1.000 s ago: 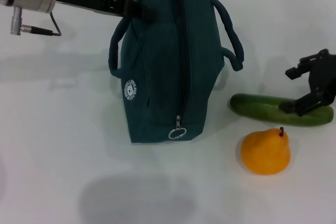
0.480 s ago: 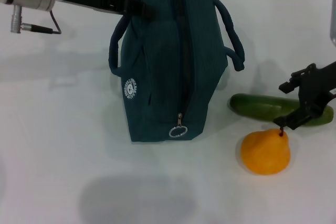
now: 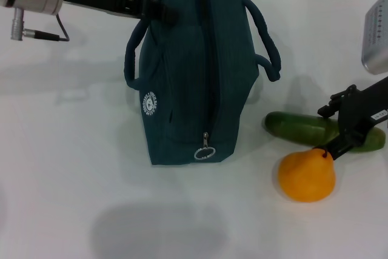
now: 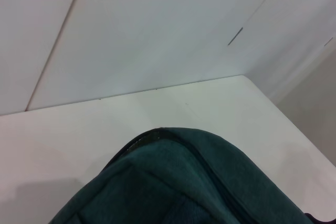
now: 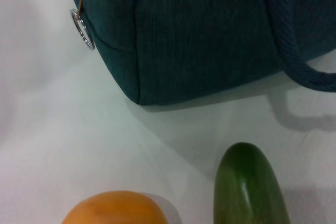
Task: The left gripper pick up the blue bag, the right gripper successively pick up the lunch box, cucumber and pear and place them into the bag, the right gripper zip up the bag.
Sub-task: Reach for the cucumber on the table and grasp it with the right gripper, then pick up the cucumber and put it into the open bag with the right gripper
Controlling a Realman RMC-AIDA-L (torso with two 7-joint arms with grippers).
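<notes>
Spread black right gripper (image 3: 330,130) beside slim dark green cucumber (image 3: 301,127): centre over it, clear of orange-yellow pear (image 3: 307,174), then close.

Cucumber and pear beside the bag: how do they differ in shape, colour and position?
The cucumber is long, slim and dark green; the pear is rounded, orange-yellow, with a short dark stem. The cucumber lies lengthwise farther from the robot; the pear sits nearer, just in front of it. The right gripper straddles only the cucumber. Both rest on the white table, on the robot's right of the blue bag.
</notes>
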